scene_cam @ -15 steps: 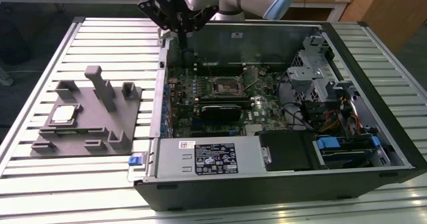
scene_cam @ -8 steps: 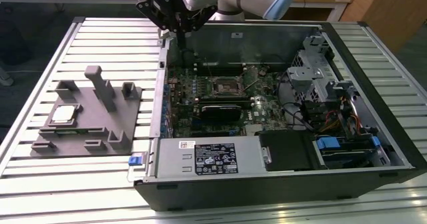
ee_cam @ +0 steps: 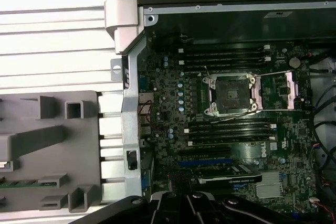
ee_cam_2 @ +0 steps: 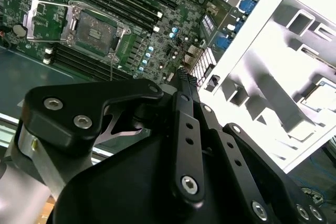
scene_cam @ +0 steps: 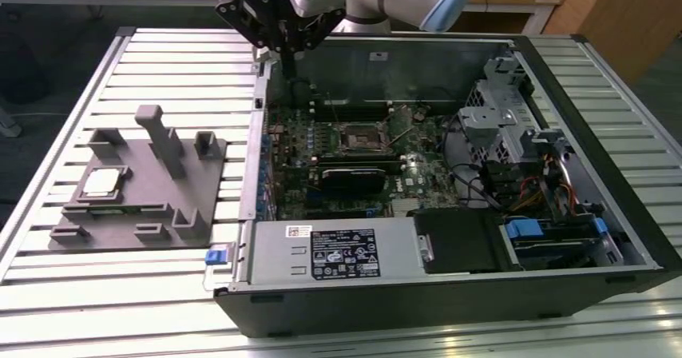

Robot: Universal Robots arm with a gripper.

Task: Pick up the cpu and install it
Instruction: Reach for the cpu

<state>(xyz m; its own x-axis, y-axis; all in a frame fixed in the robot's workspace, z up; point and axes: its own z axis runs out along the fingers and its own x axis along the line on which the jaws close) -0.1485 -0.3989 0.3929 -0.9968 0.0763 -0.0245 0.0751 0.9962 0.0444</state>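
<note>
Above the open computer case [scene_cam: 426, 316], over the motherboard's edge on the exterior view's left, my gripper [scene_cam: 281, 52] hangs pointing down with its fingers [ee_cam_2: 184, 129] pressed together and nothing between them. The cpu [scene_cam: 101, 182] lies well apart from me, flat in a square pocket of the grey fixture [scene_cam: 149, 210], which sits on the slatted table [scene_cam: 107, 310] just beside the case on the exterior view's left. That fixture also carries several upright posts and blocks, the tallest standing between the cpu and the case wall. Inside the case, the motherboard [scene_cam: 421, 170] lies flat with the cpu socket [ee_cam: 231, 95] near its middle; in both wrist views the socket's load plate [ee_cam: 286, 90] is swung back, leaving the socket's contacts uncovered. Memory slots [ee_cam: 226, 56] run along both sides of the socket. A black expansion card [scene_cam: 357, 178] lies across the board nearer the exterior camera, and past it the power supply [scene_cam: 335, 254] fills the near corner. On the exterior view's right, a metal drive cage [scene_cam: 501, 118] and a bundle of cables [scene_cam: 544, 186] crowd that side of the case.
</note>
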